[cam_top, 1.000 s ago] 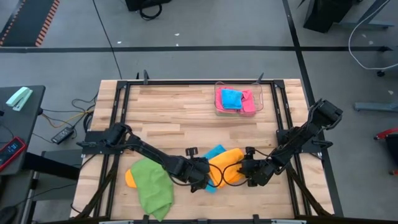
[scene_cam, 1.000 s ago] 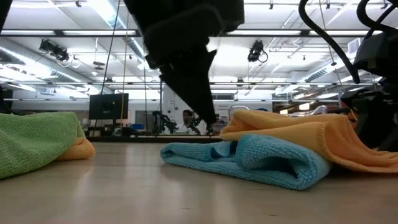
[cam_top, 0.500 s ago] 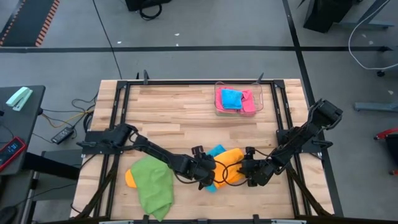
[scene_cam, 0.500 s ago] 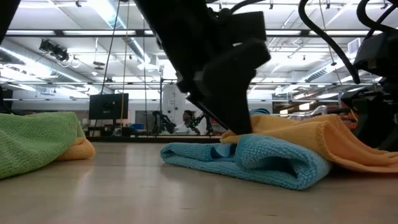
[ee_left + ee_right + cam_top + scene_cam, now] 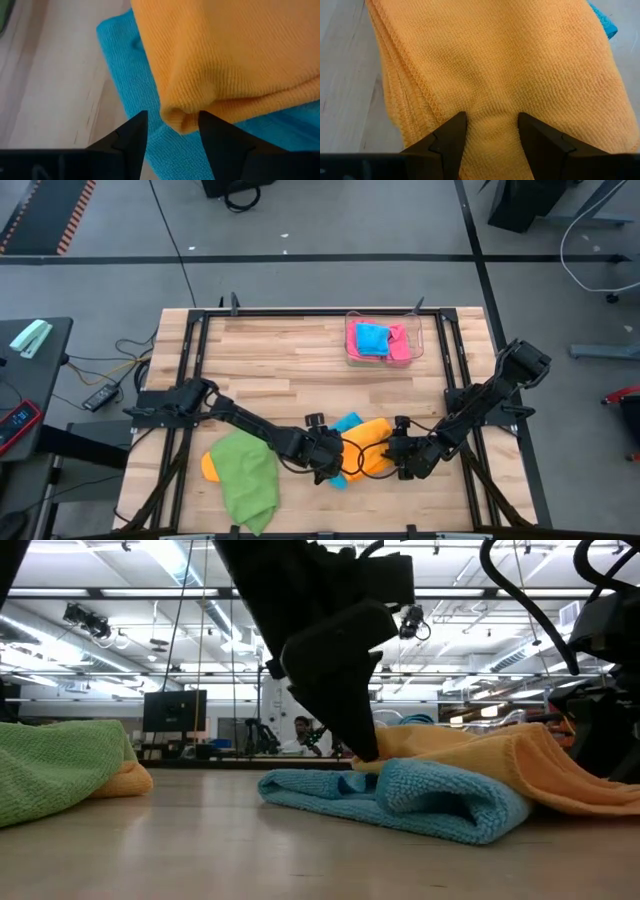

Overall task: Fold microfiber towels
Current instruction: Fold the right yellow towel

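Orange microfibre, soft and finely ribbed, lies folded on the front middle of my wooden worktop (image 5: pixel 260 370). This orange towel (image 5: pixel 368 446) rests on top of a sky blue towel (image 5: pixel 420 798), which is crumpled under it and shows at the edges. In the low view the blue one makes a thick rolled fold in front, with the orange one draped over it behind.

My left pincer (image 5: pixel 172 131) is at the near corner of the orange towel. Its fingers (image 5: pixel 131 135) stand apart, one on each side of a rounded fold of orange cloth, and I cannot tell if they press it. My right pincer (image 5: pixel 492 129) is at the other end of the same towel. A raised ridge of orange cloth sits between its two fingers (image 5: pixel 538 134), but they stand open and are not pinching the towel there. The stitched edges of several layers show beside it.

Well to the left lies a green towel (image 5: pixel 246 477), loosely heaped, on top of another orange towel (image 5: pixel 209 467).

At the far side of the worktop stands a clear tray (image 5: pixel 417 340). Inside it are a blue towel (image 5: pixel 372 337) and a pink towel (image 5: pixel 399 344), folded and touching.
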Robot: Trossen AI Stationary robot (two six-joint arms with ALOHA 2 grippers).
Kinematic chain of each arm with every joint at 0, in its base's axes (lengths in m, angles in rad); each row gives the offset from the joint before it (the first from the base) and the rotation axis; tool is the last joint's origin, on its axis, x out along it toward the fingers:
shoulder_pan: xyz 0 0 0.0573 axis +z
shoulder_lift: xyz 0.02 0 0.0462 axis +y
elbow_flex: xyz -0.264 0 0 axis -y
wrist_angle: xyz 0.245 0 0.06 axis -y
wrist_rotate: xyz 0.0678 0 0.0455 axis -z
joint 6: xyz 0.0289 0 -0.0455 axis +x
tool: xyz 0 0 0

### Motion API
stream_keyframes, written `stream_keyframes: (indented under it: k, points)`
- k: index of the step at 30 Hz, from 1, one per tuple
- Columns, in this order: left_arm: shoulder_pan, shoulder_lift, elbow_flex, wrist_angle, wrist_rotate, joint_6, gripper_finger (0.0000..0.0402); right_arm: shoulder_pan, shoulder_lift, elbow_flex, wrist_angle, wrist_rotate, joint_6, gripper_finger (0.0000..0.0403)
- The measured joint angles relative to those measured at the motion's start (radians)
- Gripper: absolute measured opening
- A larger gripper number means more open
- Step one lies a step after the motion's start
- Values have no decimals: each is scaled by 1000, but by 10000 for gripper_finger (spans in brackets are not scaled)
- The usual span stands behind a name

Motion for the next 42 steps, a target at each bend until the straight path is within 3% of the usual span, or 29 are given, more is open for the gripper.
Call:
stream_keyframes:
  k: [10,19,24,38,42]
  points:
    - [7,37,1,114,-7,52,178,0,0,-1,3,1,3,193]
    - [1,27,0,158,-91,81,167,0,0,-1,5,2,3,193]
    - [-16,3,2,54,-221,45,152,0,0,-1,4,2,3,193]
    - [-63,-75,0,-190,-204,-68,105,0,0,0,0,2,10,193]
    - [-84,-84,1,-135,-191,-13,103,0,0,0,1,2,7,193]
